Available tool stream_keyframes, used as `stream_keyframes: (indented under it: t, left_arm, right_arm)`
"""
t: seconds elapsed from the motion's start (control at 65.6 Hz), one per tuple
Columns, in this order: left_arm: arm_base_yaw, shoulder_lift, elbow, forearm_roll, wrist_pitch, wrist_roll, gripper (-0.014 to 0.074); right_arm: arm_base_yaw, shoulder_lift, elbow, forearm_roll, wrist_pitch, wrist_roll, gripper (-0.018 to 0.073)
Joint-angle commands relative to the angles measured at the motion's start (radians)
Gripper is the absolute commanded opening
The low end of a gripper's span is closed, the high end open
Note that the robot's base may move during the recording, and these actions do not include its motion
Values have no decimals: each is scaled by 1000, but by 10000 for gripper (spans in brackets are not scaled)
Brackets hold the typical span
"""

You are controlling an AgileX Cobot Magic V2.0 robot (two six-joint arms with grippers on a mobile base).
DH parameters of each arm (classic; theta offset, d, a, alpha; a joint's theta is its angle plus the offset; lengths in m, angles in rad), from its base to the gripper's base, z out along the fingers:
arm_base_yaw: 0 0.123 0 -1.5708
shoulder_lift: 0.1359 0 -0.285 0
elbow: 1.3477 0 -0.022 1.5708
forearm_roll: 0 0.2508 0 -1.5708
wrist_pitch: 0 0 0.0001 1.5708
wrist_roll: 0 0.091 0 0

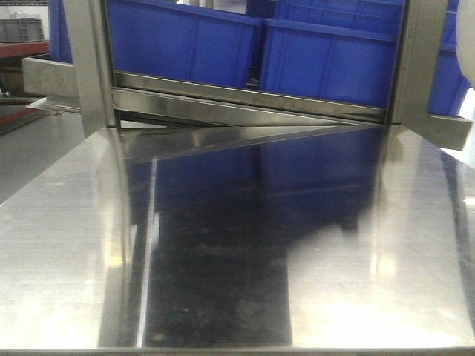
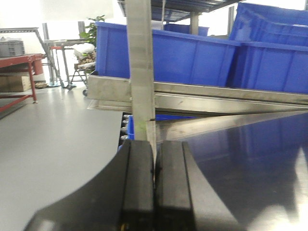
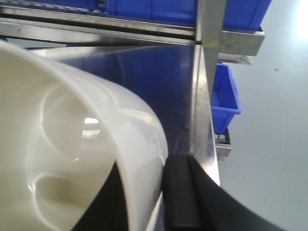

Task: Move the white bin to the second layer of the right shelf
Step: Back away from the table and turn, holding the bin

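Our right gripper (image 3: pixel 144 197) is clamped on the white bin (image 3: pixel 72 144). One finger is inside the wall and one outside, so the bin bulges off to the gripper's left. Past the fingers we've got the shiny tabletop (image 3: pixel 144 82), then blue crates (image 3: pixel 144 7) sitting on a steel shelf (image 3: pixel 96 29) straight ahead. Our left gripper (image 2: pixel 154 187) is pinched together on nothing, with the tabletop ahead and to its right.
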Motion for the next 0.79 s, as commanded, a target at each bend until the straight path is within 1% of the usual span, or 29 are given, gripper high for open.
stream_keyframes:
  t: [0.0, 0.777]
  left_arm:
    - [-2, -13, 33, -5, -87, -7, 85]
    - [-2, -13, 33, -5, -87, -7, 85]
  right_arm:
    - [-5, 2, -31, 0, -102, -1, 24]
    - [-5, 2, -31, 0, -102, -1, 24]
